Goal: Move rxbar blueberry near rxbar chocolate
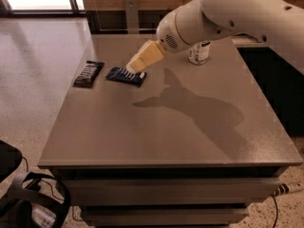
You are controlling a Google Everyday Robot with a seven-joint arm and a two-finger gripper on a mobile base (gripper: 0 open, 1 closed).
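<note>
Camera view, upper left: gripper (132, 69) tip is up clear of the blueberry bar (122, 75), near the chocolate bar (88, 73) on the bench (166, 141). It is open, gripping nothing. A loose hold might let the bar skid.

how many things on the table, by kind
snack bars: 2 (rxbar blueberry, rxbar chocolate)
cans: 1 (can at the far side)
total: 3 on the table
not counted: the gripper, raised above the table
</note>
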